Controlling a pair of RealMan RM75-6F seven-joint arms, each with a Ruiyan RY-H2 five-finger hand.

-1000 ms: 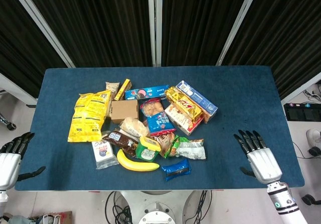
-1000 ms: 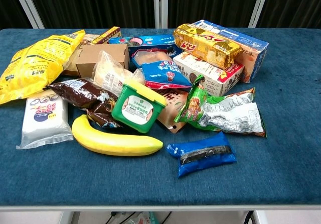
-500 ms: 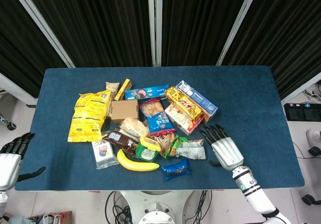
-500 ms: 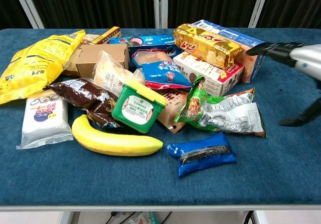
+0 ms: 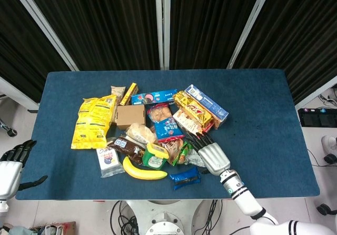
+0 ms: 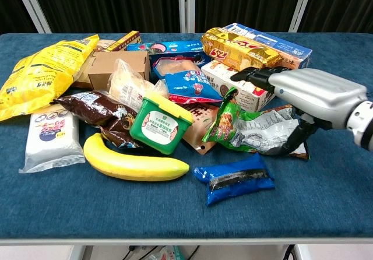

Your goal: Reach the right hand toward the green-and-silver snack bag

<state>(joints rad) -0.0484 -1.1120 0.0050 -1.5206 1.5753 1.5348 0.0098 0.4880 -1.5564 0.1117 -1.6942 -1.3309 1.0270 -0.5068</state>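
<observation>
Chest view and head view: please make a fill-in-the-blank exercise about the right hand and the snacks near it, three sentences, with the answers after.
1. The right hand hovers with spread fingers over the green-and-silver snack bag, holding ____.
2. In front of that bag, nearer the table's front edge, lies a small ____ packet.
3. The green tub with a yellow lid sits just behind the ____.

Missing words: nothing; blue; banana

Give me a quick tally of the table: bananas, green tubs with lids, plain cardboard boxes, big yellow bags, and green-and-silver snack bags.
banana: 1
green tub: 1
plain cardboard box: 1
big yellow bag: 1
green-and-silver snack bag: 1
Total: 5
</observation>
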